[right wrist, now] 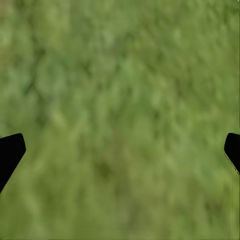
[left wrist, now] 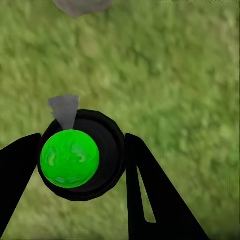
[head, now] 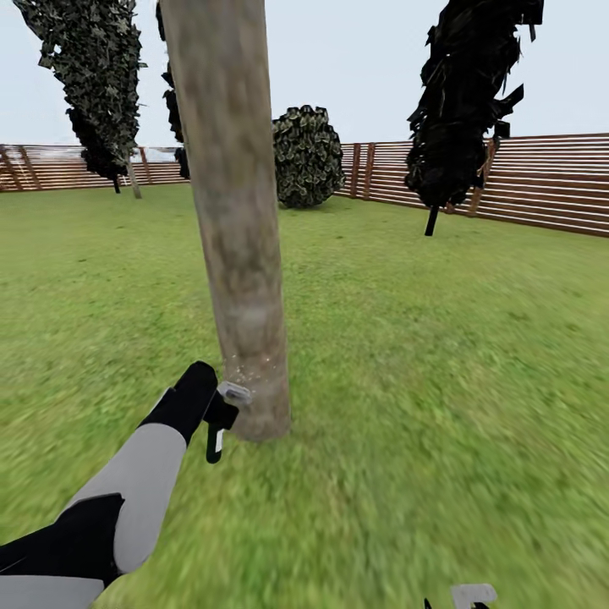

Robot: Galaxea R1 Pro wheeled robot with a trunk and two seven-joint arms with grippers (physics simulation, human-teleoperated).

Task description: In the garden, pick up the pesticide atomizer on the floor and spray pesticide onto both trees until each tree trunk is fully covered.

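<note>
Thick, upright, mottled grey-brown tree trunk [head: 233,211] rising from green lawn [head: 440,381]. Just beside its base, left claw [left wrist: 80,162] pinching dark round atomizer bottle [left wrist: 100,150], grey nozzle [head: 234,392] aimed trunkward. Right claw [right wrist: 120,145] spread wide, farther from trunk.

Mottled matt tree trunk [head: 237,254], glossy green-capped pesticide atomizer [left wrist: 70,157], slatted wooden fence [head: 541,182]

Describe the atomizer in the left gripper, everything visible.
The pesticide atomizer sits clamped between the left gripper's black fingers over grass. Left wrist view, from above: round black body, glossy bright green dome on top, small grey nozzle pointing away. Head view: its pale grey head is right beside the tree trunk base, where faint pale specks show; contact is unclear.
</note>
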